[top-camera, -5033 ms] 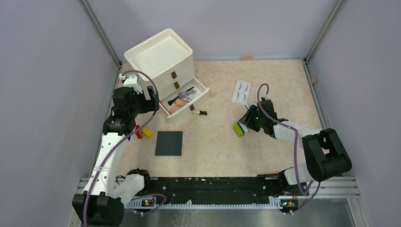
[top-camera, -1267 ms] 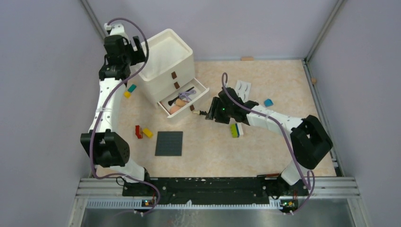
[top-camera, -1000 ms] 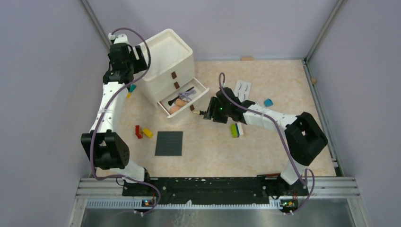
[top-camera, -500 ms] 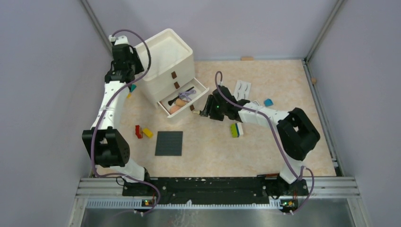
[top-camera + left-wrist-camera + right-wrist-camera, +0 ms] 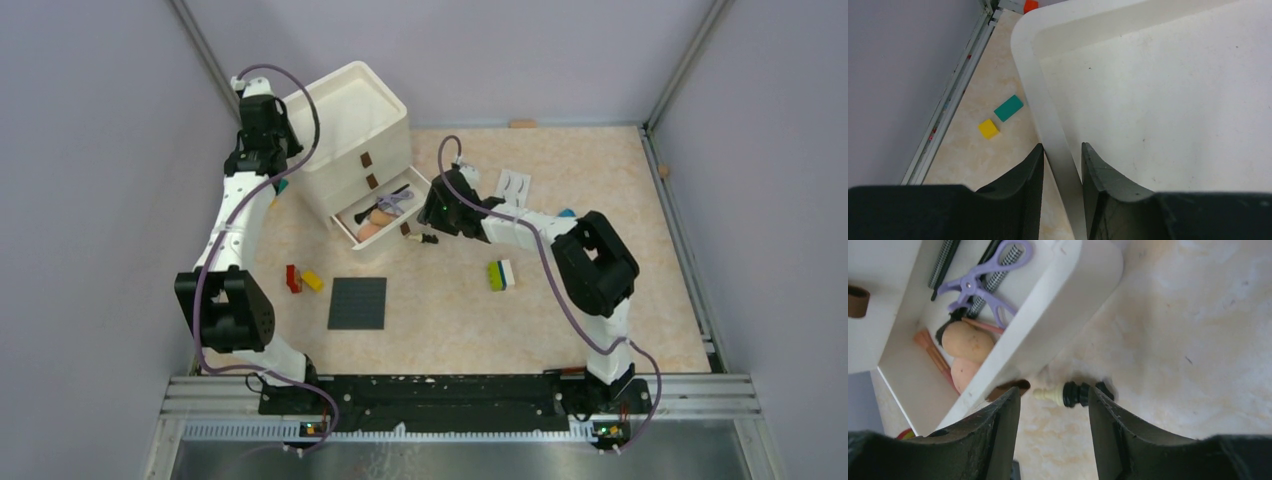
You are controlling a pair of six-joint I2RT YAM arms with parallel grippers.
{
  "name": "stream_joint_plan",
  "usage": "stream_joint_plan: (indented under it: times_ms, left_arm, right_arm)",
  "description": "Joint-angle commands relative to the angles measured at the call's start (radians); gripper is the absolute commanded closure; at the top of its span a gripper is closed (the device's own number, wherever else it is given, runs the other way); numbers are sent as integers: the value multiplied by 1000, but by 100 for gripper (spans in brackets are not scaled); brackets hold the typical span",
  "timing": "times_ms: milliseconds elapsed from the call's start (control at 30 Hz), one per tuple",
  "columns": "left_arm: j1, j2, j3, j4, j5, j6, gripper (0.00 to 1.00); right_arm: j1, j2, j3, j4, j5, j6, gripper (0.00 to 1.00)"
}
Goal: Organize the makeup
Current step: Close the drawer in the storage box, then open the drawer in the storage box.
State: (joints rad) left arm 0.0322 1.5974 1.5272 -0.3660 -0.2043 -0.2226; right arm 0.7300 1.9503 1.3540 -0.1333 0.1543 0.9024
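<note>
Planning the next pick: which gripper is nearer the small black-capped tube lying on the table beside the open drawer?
Right. The right gripper hovers open just over the tube; the left gripper clamps the white drawer unit's top rim, well away.

Robot lab test cell: plain grey enclosure walls (image 5: 90,150), aluminium frame rails (image 5: 460,398), marbled tabletop (image 5: 450,320).

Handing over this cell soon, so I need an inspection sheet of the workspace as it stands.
Surface: beige marbled table.
Job's things: puffs, curler and brushes in the open drawer; tube on the table beside it; lash card further back.
Clutter: toy bricks scattered; dark plate.
Grippers: left gripper pinches the drawer unit by its rim; right gripper open over the tube.
Cables: purple cables looped over both arms.
Surroundings: grey walls, metal frame.
</note>
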Motion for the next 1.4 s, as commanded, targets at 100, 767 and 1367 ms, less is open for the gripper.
stream_joint_plan:
  times_ms: [100, 767, 1367]
  left_arm:
    - [1, 6, -29, 6, 47, 5, 76]
    - [-114, 26, -46, 1, 60, 2, 78]
    - [-168, 24, -48, -14, 46, -2, 76]
  right_arm:
    - [-7, 136, 191, 5, 22, 7, 49]
    - [9, 412, 604, -46, -63, 10, 51]
    - [1, 286, 260, 515, -177, -52, 52]
